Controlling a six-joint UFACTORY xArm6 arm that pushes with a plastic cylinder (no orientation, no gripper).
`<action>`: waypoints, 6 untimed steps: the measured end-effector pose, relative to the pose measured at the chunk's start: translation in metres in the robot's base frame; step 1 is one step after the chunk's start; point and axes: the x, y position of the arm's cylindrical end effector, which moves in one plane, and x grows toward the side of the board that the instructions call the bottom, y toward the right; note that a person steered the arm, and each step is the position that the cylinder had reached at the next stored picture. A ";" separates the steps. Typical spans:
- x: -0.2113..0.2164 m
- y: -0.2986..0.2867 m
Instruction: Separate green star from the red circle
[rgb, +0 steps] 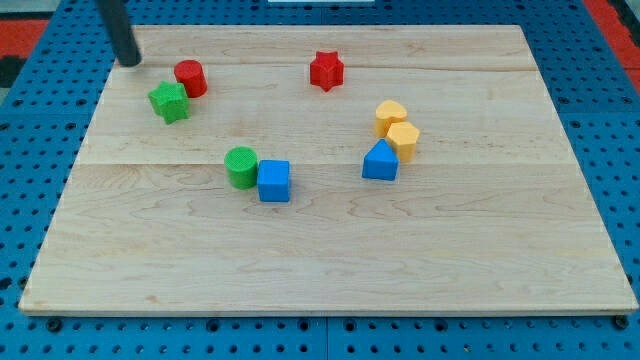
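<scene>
The green star (169, 101) lies at the view's upper left on the wooden board (330, 260). The red circle (190, 77) sits just up and right of it, touching or nearly touching it. My tip (130, 63) is at the board's upper left corner, up and left of the green star and left of the red circle, apart from both.
A red star (326, 70) lies at the top centre. A green circle (241, 166) and a blue cube (274, 181) sit together at the centre left. Two yellow blocks (396, 126) and a blue block (380, 161) cluster at the right.
</scene>
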 end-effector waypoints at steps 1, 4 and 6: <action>0.035 0.026; 0.081 0.076; 0.189 0.029</action>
